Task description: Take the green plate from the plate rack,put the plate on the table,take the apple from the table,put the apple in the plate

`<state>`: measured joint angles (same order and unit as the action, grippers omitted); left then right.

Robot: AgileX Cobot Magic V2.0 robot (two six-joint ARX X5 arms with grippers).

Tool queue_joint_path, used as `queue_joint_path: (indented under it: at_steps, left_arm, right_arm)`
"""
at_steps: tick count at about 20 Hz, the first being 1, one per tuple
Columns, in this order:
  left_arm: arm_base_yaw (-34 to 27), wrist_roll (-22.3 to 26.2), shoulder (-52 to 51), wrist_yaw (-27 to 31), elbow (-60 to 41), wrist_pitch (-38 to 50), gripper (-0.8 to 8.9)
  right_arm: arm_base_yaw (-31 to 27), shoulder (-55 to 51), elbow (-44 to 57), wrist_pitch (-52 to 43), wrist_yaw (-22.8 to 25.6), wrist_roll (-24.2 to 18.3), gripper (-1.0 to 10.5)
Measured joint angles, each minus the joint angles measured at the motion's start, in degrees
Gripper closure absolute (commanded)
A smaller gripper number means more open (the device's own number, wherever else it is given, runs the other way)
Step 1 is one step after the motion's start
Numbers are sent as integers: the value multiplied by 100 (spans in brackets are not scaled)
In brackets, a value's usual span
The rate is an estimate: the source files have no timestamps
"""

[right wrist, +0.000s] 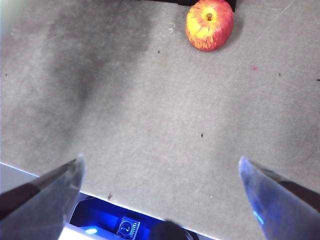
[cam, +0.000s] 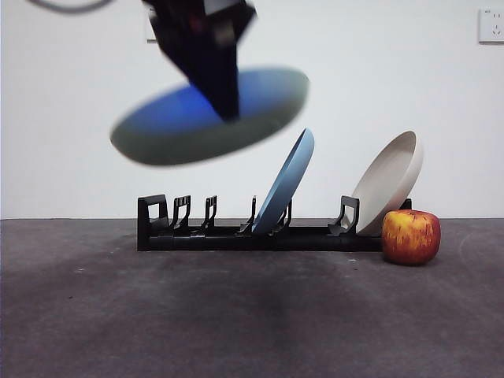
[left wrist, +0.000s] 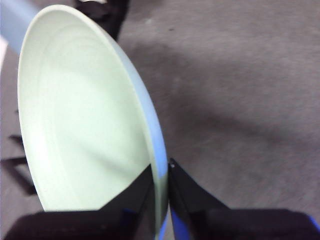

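The round pale green plate point(cam: 209, 118), pinched at its rim by the left gripper point(left wrist: 161, 187) above the long black plastic rack point(cam: 260, 233), should be levelled before being lowered; the right gripper point(right wrist: 160, 180) is spread.

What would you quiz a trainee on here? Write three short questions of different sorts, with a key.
1. True or false: the left tool is shut on the green plate.
2. Which plates stand in the plate rack? A) blue plate and beige plate B) green only C) none
3. Fill in: the apple rests on the ____, beside the rack's end.

Key: 1 true; the plate hangs tilted in the air above the rack. 2 A. 3 table. The right tool waits open, apart from the apple.
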<state>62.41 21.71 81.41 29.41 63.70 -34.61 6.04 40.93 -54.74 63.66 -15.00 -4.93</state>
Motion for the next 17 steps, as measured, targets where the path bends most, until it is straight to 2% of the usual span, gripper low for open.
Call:
queue_joint_path:
  at_steps: [6,13,17]
  left_arm:
    - [81,645,940,9,-680,1523,819]
    - [149,883,1923,13,-680,1945,819]
    - [164,940,2059,105,-678,1974,812]
  right_arm:
    - [0,0,0,0,0,0,256]
    - [0,0,0,-2,0,2,256]
    - [0,0,0,-4,0,2,256]
